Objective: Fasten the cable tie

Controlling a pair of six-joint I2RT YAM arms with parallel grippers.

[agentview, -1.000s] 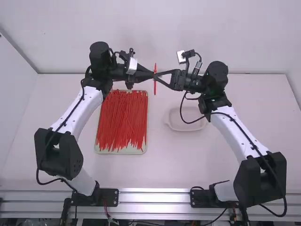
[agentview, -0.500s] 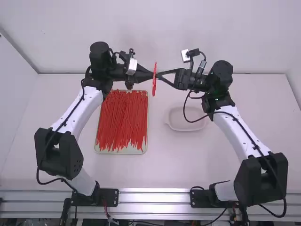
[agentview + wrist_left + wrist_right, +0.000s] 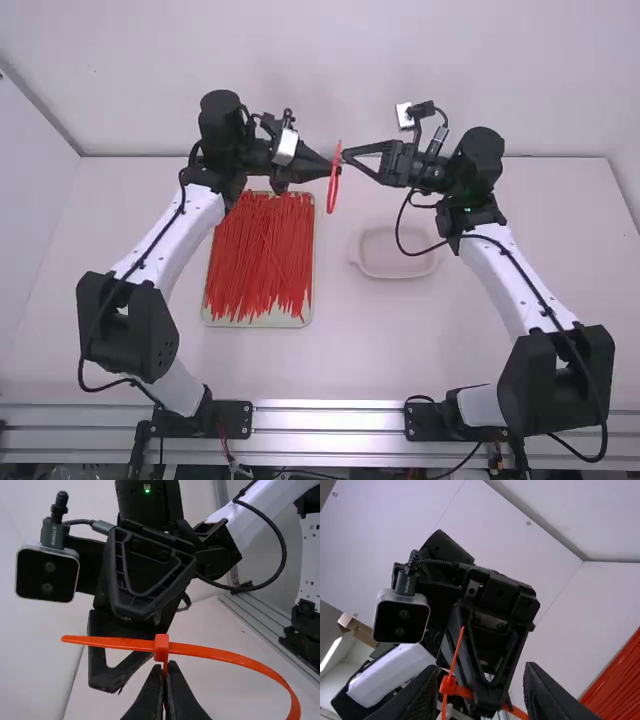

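Observation:
A red cable tie [image 3: 334,180] hangs in the air above the table's far middle, bent into a curved loop. My left gripper [image 3: 328,160] is shut on it just below its head [image 3: 161,647], with the fingers [image 3: 163,685] pinched together. The strap [image 3: 225,656] runs straight through the head and curves away. My right gripper [image 3: 347,155] faces the left one from the right. It is open, and its fingers [image 3: 427,695] stand wide apart on either side of the tie [image 3: 453,665] without gripping it.
A beige tray [image 3: 255,322] piled with several red cable ties [image 3: 260,250] lies below the left gripper. A shallow white dish [image 3: 365,262] sits to its right, under the right arm. The back wall is close behind both grippers.
The right gripper has shifted slightly to the right and a little up the picture. The tie has changed from a straight upright strip to a curved loop. The right gripper has drawn back a little.

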